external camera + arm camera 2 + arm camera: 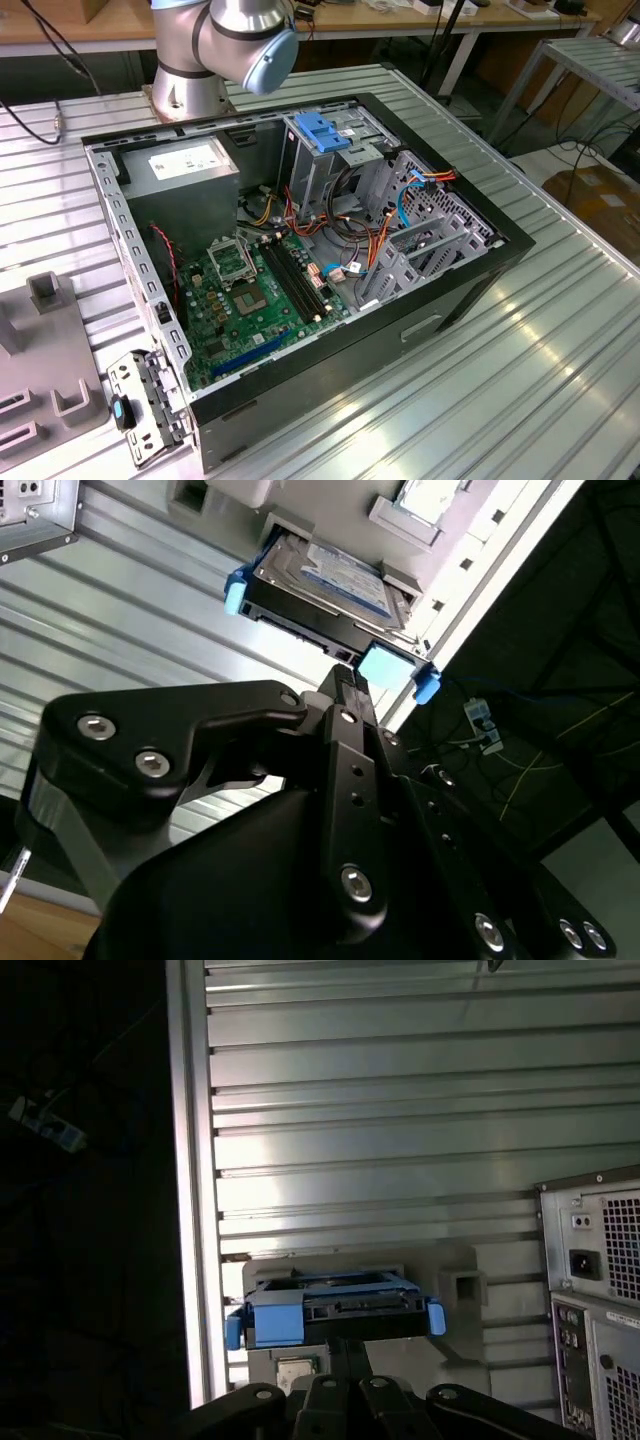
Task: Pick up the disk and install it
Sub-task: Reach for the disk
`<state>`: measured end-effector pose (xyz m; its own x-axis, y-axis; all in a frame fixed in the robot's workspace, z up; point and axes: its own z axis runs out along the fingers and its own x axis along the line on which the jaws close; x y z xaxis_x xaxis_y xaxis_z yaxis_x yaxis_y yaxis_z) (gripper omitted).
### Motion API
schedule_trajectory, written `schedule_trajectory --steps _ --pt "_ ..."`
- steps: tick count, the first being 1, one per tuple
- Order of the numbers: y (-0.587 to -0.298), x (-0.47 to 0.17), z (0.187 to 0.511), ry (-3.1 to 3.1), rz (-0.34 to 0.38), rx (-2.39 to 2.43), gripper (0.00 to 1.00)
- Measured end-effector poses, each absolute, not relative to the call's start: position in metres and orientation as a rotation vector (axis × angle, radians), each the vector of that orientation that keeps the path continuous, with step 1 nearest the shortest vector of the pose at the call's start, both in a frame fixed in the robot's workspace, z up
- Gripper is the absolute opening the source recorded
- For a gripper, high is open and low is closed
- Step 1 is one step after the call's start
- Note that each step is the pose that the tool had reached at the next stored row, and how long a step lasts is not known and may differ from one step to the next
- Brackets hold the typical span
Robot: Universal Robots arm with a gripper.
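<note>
Black pincer linkage looms closest in the second wrist view, its tip just beside the disk; the fingers are together. Ribbed aluminium surface carries the open computer case and a grey holder with the disk resting on it.

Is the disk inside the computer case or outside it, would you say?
Outside: the disk sits on a grey holder, apart from the case.

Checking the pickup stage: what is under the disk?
The disk rests on a grey holder on the ribbed metal table; the holder's surface directly beneath it is covered.
</note>
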<state>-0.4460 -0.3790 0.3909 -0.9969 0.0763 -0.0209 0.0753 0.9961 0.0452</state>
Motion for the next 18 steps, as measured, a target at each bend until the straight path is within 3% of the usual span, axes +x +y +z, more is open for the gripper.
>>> schedule_trajectory --steps 18 --pt "-0.379 -0.462 0.391 3.116 0.069 0.118 0.11"
